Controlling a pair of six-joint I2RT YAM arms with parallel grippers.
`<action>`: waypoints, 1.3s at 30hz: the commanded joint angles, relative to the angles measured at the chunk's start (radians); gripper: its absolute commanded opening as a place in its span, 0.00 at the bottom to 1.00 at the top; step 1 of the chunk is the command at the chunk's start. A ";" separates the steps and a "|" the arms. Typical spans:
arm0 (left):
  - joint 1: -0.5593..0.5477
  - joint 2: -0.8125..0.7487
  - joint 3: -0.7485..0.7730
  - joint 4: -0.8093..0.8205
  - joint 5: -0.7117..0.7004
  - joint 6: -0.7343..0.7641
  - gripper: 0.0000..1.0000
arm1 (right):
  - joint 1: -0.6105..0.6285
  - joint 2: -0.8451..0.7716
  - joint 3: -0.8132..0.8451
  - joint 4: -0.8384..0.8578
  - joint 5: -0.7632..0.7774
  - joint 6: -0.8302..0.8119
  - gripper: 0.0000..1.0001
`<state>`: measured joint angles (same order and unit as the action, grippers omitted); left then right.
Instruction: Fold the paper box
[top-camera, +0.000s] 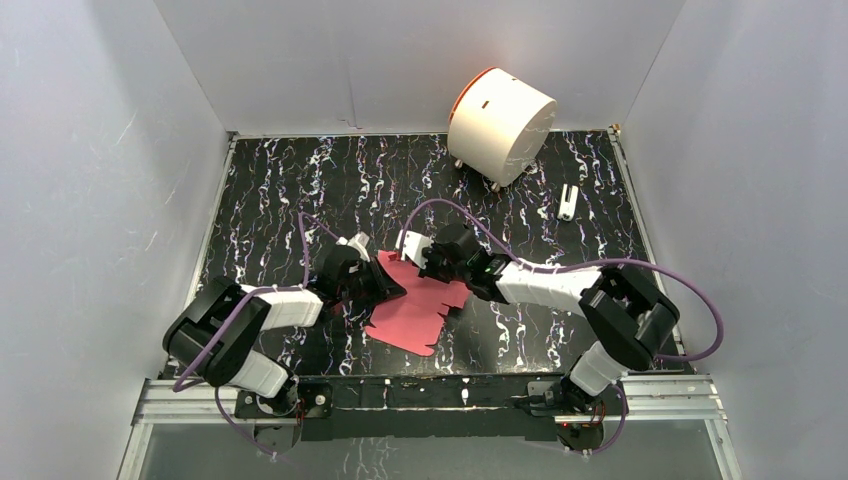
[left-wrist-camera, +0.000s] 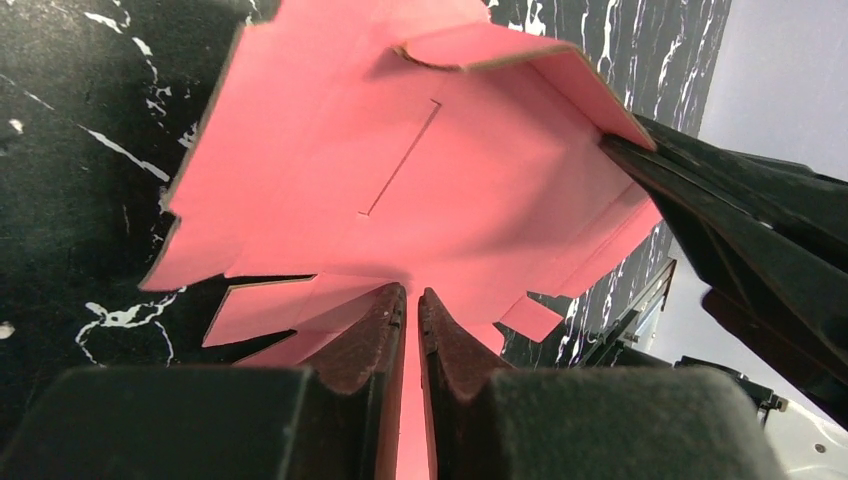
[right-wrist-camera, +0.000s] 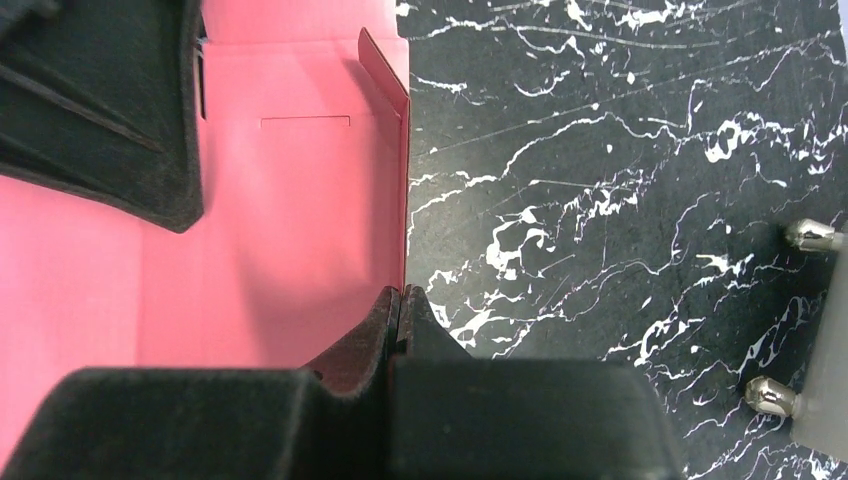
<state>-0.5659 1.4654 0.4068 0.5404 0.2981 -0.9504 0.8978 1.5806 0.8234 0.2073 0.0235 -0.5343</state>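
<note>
Marbled black table (top-camera: 280, 190), where the box (top-camera: 410, 315) is clamped at two edges by the left gripper (left-wrist-camera: 412, 295) and right gripper (right-wrist-camera: 402, 295); flaps are best raised together along the creases.

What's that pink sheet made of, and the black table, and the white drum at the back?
The paper box looks like thin matte card: pink faces, brownish cut edges, sharp creases. The tabletop seems a dull black sheet with printed white marble veins; stone or laminate, I can't tell. The white drum looks smooth, perhaps plastic or coated card, with an orange rim.
</note>
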 joint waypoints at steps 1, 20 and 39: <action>-0.010 0.034 0.011 0.002 -0.040 0.022 0.09 | 0.017 -0.078 0.057 0.038 -0.060 0.006 0.00; -0.028 0.121 -0.019 0.088 -0.128 0.021 0.07 | 0.206 -0.137 -0.021 0.011 0.089 0.116 0.00; -0.035 -0.128 -0.126 0.116 -0.135 -0.030 0.16 | 0.275 -0.112 -0.082 0.079 0.308 0.168 0.00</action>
<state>-0.5953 1.4567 0.3126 0.6796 0.1940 -0.9684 1.1553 1.4746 0.7574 0.2417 0.3202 -0.3885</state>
